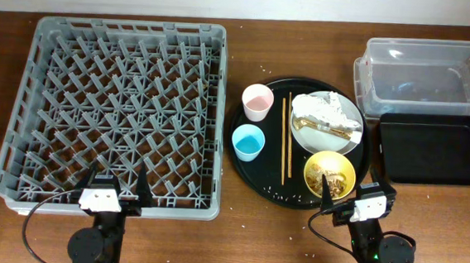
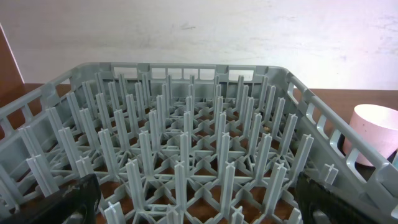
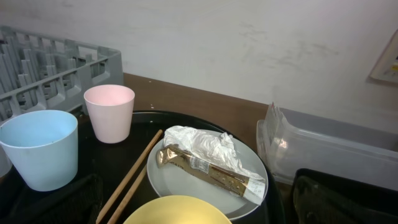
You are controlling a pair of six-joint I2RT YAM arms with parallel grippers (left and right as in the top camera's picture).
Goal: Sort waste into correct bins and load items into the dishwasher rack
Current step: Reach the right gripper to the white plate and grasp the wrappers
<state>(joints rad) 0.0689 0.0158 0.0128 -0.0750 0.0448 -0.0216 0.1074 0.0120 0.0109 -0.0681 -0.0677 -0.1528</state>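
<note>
At the near edge of the brown wooden worktop (image 1: 269, 242), the left end effector (image 1: 117, 181) is released, its dark fingers spread wide at the near rim of the large square grey plastic dishwasher rack (image 1: 220, 106), whose grid of upright pegs fills the left wrist view. To the right, the right end effector (image 1: 355, 191) is likewise released with its fingers wide apart; in the overhead view one finger overlaps the near rim of the round yellow bowl (image 1: 316, 164), which holds brownish food leftovers (image 1: 333, 181). A few pale rice grains (image 1: 315, 237) are scattered on the worktop near this arm. The bowl sits on the near right of a large round black tray (image 1: 256, 179). Just beyond it on the tray lies the round white plate (image 1: 317, 141), carrying a crumpled white paper napkin (image 1: 329, 109) and a shiny gold wrapper (image 1: 306, 120) along the napkin's near side. Two thin wooden chopsticks (image 1: 285, 139) lie side by side just left of the plate, pointing away from the robot. Left of them stands the small light-blue cup (image 1: 247, 142), upright, and beyond it the small pink cup (image 1: 257, 101), also upright, the two near each other but apart. Right of the round tray rests the shallow black rectangular tray (image 1: 437, 150), and farthest back, touching or just beside its far edge, the clear plastic rectangular tub (image 1: 372, 75).
</note>
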